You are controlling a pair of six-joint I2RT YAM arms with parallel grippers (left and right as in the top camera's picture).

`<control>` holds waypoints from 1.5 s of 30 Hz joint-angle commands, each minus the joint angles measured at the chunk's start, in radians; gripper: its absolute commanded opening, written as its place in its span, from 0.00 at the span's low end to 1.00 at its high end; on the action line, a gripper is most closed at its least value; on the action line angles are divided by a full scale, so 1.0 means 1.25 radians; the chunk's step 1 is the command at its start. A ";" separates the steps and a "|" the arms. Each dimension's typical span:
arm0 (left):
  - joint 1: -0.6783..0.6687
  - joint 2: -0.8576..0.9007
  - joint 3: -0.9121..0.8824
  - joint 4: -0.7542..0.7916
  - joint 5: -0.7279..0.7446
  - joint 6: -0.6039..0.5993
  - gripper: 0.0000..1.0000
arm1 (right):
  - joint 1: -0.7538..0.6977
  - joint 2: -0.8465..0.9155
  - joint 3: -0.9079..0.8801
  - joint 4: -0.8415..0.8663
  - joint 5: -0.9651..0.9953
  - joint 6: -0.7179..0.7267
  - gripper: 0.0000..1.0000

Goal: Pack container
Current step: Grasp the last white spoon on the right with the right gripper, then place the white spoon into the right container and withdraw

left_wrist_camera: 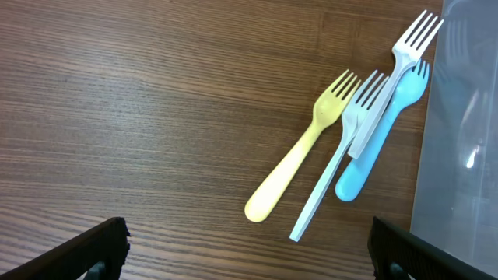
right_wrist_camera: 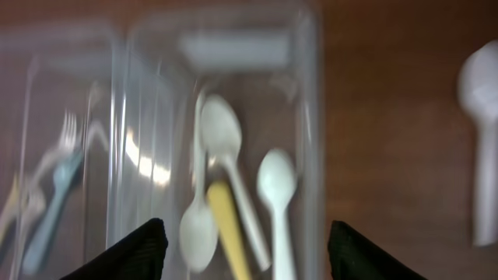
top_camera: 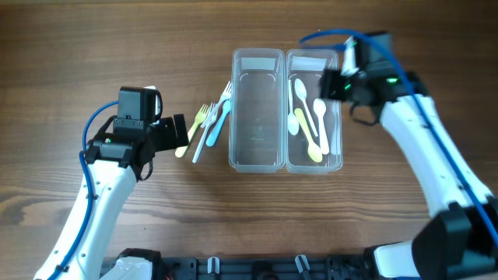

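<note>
clear containers [top_camera: 257, 58]: 2 | plastic forks [left_wrist_camera: 299, 167]: 4 | plastic spoons [right_wrist_camera: 222, 132]: 5

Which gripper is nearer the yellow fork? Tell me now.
Left. The left gripper is open right beside the yellow fork, at its handle end. The right gripper hovers over the spoon container, beyond the empty container.

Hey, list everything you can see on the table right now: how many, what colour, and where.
left container: one, clear, mid-table, empty
right container: one, clear, touching the left one's right side
forks: four, yellow, blue, two whitish; overlapping on the table left of the containers
spoons: four, three whitish, one yellow; inside the right container
loose spoon: one, white, on the table right of the containers
table: one, brown wood
left gripper: open, beside the forks
right gripper: open, over the right container
</note>
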 commanded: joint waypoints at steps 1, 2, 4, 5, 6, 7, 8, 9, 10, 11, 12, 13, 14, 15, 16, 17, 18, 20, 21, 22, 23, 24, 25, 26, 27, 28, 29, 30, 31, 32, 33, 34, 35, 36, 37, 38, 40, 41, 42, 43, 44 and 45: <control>-0.001 0.002 0.016 0.000 -0.008 0.013 1.00 | -0.085 -0.026 0.022 0.031 0.095 -0.073 0.67; -0.001 0.002 0.016 0.000 -0.008 0.013 1.00 | -0.111 -0.019 0.016 0.040 0.095 -0.093 0.67; -0.001 0.002 0.016 0.000 -0.008 0.013 1.00 | -0.155 0.000 0.015 0.050 0.095 -0.121 0.68; -0.001 0.002 0.016 0.000 -0.008 0.013 1.00 | -0.179 0.014 0.015 0.056 0.092 -0.133 0.68; -0.001 0.002 0.016 0.000 -0.008 0.013 1.00 | -0.200 0.031 0.015 0.061 0.087 -0.144 0.67; -0.001 0.002 0.016 0.000 -0.008 0.013 1.00 | -0.222 0.050 0.015 0.065 0.074 -0.154 0.67; -0.001 0.002 0.016 0.000 -0.008 0.013 1.00 | -0.242 0.070 0.015 0.068 0.053 -0.170 0.67; -0.001 0.002 0.016 0.000 -0.008 0.013 1.00 | -0.267 0.099 0.015 0.070 0.020 -0.193 0.67; -0.001 0.002 0.016 0.000 -0.008 0.013 1.00 | -0.283 0.122 0.015 0.068 -0.001 -0.208 0.67; -0.001 0.002 0.016 0.000 -0.008 0.013 1.00 | -0.297 0.145 0.015 0.064 -0.014 -0.211 0.67; -0.001 0.002 0.016 0.000 -0.008 0.013 1.00 | -0.308 0.168 0.015 0.058 -0.023 -0.209 0.68; -0.001 0.002 0.016 0.000 -0.008 0.013 1.00 | -0.318 0.190 0.015 0.053 -0.031 -0.208 0.67; -0.001 0.002 0.016 0.000 -0.008 0.013 1.00 | -0.327 0.211 0.015 0.048 -0.039 -0.208 0.65; -0.001 0.002 0.016 0.000 -0.008 0.013 1.00 | -0.333 0.229 0.015 0.042 -0.044 -0.208 0.62; -0.001 0.002 0.016 0.000 -0.008 0.013 1.00 | -0.334 0.247 0.015 0.038 -0.044 -0.207 0.59; -0.001 0.002 0.016 0.000 -0.008 0.013 1.00 | -0.334 0.263 0.015 0.033 -0.043 -0.208 0.56; -0.001 0.002 0.016 0.000 -0.008 0.013 1.00 | -0.333 0.274 0.015 0.030 -0.043 -0.207 0.56; -0.001 0.002 0.016 0.000 -0.008 0.013 1.00 | -0.331 0.302 0.015 0.021 -0.028 -0.207 0.56; -0.001 0.002 0.016 0.000 -0.008 0.013 1.00 | -0.331 0.318 0.015 0.018 -0.028 -0.208 0.56; -0.001 0.002 0.016 0.000 -0.008 0.013 1.00 | -0.331 0.329 0.015 0.015 -0.028 -0.208 0.54; -0.001 0.002 0.016 0.000 -0.008 0.013 1.00 | -0.331 0.338 0.015 0.010 -0.025 -0.208 0.50; -0.001 0.002 0.016 0.000 -0.008 0.013 1.00 | -0.331 0.349 0.015 0.008 -0.021 -0.208 0.48; -0.001 0.002 0.016 0.000 -0.008 0.013 1.00 | -0.331 0.357 0.015 0.006 -0.016 -0.208 0.47; -0.001 0.002 0.016 0.000 -0.009 0.013 1.00 | -0.331 0.363 0.015 0.004 -0.010 -0.208 0.47; -0.001 0.002 0.016 0.000 -0.008 0.013 1.00 | -0.330 0.370 0.015 0.003 -0.007 -0.208 0.47; -0.001 0.002 0.016 0.000 -0.008 0.013 1.00 | -0.331 0.373 0.015 0.002 -0.007 -0.208 0.45; -0.001 0.002 0.016 0.000 -0.008 0.013 1.00 | -0.331 0.377 0.015 0.001 -0.007 -0.208 0.40; -0.001 0.002 0.016 0.000 -0.009 0.013 1.00 | -0.331 0.378 0.015 0.001 -0.007 -0.208 0.35; -0.001 0.002 0.016 0.000 -0.008 0.013 1.00 | -0.331 0.379 0.015 0.001 -0.007 -0.208 0.30; -0.001 0.002 0.016 0.000 -0.008 0.013 1.00 | -0.331 0.379 0.015 0.000 -0.006 -0.208 0.27; -0.001 0.002 0.016 0.000 -0.008 0.013 1.00 | -0.330 0.379 0.015 -0.003 -0.003 -0.208 0.24; -0.001 0.002 0.016 0.000 -0.008 0.013 1.00 | -0.330 0.379 0.015 -0.007 -0.002 -0.208 0.20; -0.001 0.002 0.016 0.000 -0.008 0.013 1.00 | -0.330 0.379 0.015 -0.012 -0.001 -0.208 0.13; -0.001 0.002 0.016 0.000 -0.008 0.013 1.00 | -0.331 0.379 0.015 -0.014 -0.001 -0.207 0.09; -0.001 0.002 0.016 0.000 -0.008 0.013 1.00 | -0.331 0.379 0.015 -0.016 -0.002 -0.204 0.04; -0.001 0.002 0.016 0.000 -0.008 0.013 1.00 | -0.330 0.379 0.015 -0.019 -0.002 -0.200 0.04; -0.001 0.002 0.016 0.000 -0.008 0.013 1.00 | -0.326 0.376 0.016 -0.031 -0.002 -0.182 0.04; -0.001 0.002 0.016 0.000 -0.008 0.013 1.00 | -0.322 0.372 0.016 -0.037 -0.002 -0.177 0.04; -0.001 0.002 0.016 0.000 -0.008 0.013 1.00 | -0.317 0.364 0.016 -0.043 -0.002 -0.166 0.04; -0.001 0.002 0.016 0.000 -0.008 0.013 1.00 | -0.311 0.350 0.016 -0.050 -0.002 -0.155 0.04; -0.001 0.002 0.016 0.000 -0.008 0.013 1.00 | -0.305 0.338 0.016 -0.054 -0.001 -0.148 0.04; -0.001 0.002 0.016 0.000 -0.008 0.013 1.00 | -0.294 0.314 0.016 -0.057 -0.002 -0.142 0.04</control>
